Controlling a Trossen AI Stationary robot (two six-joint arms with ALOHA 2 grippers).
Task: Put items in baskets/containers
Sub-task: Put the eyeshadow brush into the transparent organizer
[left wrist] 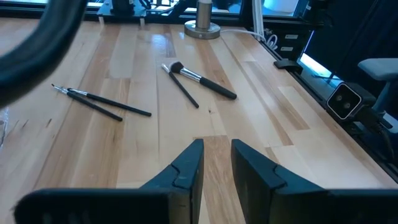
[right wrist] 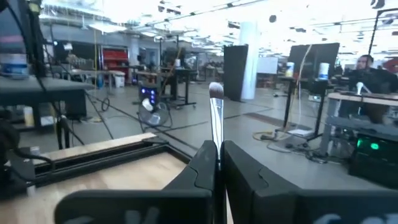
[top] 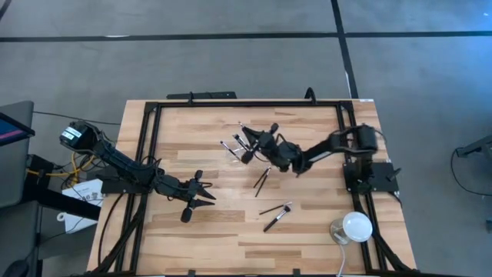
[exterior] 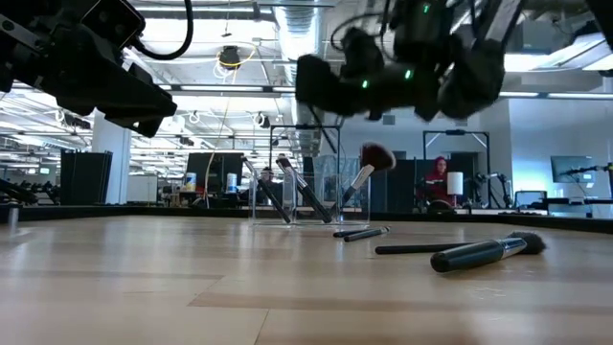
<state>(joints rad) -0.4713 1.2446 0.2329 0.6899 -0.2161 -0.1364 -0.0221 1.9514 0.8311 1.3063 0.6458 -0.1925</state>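
Gripping brush (right wrist: 216, 118), right end effector (right wrist: 219, 163) raised

The clear container (exterior: 308, 174) is only faintly outlined in the low view, and its rim is visible just below the blurred right end effector (exterior: 330, 86). In the high view, the brushes (top: 235, 144) near that end effector are too small to count. In the right wrist view, the held brush (right wrist: 216, 115) has its lower handle hidden between the fingers (right wrist: 202, 168).

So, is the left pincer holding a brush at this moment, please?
No, the left pincer is open and empty, hovering over bare table.
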